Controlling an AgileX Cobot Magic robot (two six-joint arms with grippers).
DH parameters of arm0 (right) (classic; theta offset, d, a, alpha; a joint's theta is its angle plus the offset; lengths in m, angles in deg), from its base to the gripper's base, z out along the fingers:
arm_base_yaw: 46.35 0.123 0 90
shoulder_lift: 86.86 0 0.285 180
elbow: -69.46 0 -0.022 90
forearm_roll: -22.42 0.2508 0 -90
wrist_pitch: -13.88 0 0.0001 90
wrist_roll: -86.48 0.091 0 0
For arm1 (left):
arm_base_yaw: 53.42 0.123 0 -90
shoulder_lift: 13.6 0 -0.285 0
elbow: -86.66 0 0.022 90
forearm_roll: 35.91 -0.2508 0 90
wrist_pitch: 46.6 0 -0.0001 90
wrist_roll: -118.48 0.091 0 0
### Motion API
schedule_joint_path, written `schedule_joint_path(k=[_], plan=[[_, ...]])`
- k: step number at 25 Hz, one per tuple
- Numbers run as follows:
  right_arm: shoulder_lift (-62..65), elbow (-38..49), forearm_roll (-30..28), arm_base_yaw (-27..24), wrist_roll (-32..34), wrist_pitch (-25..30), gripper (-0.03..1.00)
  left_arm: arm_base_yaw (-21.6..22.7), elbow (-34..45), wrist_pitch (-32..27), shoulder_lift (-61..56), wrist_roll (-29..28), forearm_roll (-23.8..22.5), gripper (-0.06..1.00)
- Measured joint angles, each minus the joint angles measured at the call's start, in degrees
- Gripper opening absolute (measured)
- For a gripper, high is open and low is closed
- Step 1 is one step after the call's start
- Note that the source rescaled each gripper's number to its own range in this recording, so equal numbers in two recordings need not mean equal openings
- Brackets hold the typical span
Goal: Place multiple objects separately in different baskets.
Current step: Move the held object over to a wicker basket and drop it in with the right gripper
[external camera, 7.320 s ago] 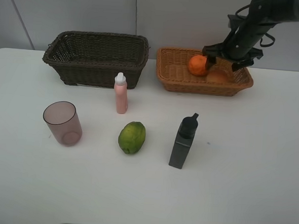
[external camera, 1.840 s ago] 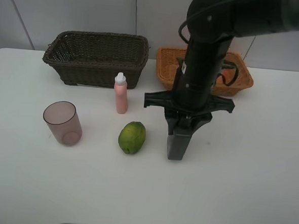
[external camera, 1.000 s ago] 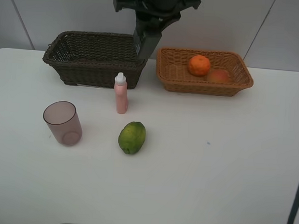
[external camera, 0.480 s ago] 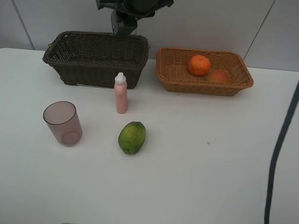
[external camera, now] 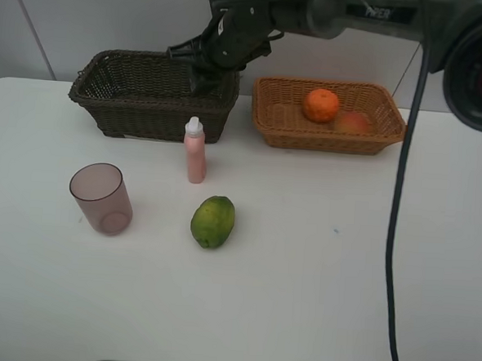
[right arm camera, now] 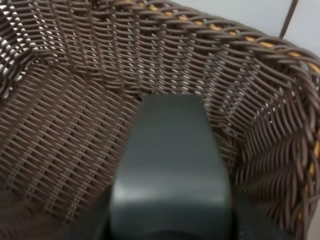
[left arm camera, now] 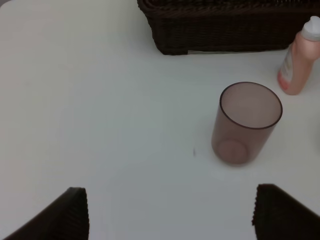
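We judge this the drop-off step: inside the dark brown wicker basket (external camera: 147,113), at its right end, the right gripper (external camera: 205,64) is clenched on the dark rectangular bottle (right arm camera: 172,170). Next we'd release it, then lift clear. Left gripper (left arm camera: 172,214) spread, empty — near the mauve cup (left arm camera: 246,122).

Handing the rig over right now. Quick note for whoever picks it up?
Left gripper: open, empty, over the table near the mauve cup.
Right gripper: shut on the dark bottle, holding it inside the dark brown basket. Can't tell if it touches the bottom.
Done: orange and peach-like fruit lie in the orange-tan basket.
Left: release the dark bottle, then sort the pink bottle, green fruit and cup, all on the table.
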Motion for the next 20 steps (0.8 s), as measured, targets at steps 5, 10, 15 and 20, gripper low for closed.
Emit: schedule_joint_path(k=[5,10,15,20], plan=[[-0.75,0.0,-0.13,-0.37,0.05,-0.83,0.02,0.0,0.0,0.0,0.0,0.0,0.0,0.85],[-0.75,0.0,-0.23,-0.53,0.21,-0.9,0.22,0.0,0.0,0.0,0.0,0.0,0.0,0.85],[-0.75,-0.05,-0.28,-0.53,0.21,-0.97,0.8,0.0,0.0,0.0,0.0,0.0,0.0,0.85],[0.92,-0.05,-0.1,-0.53,0.21,1.59,0.9,0.0,0.0,0.0,0.0,0.0,0.0,0.85]])
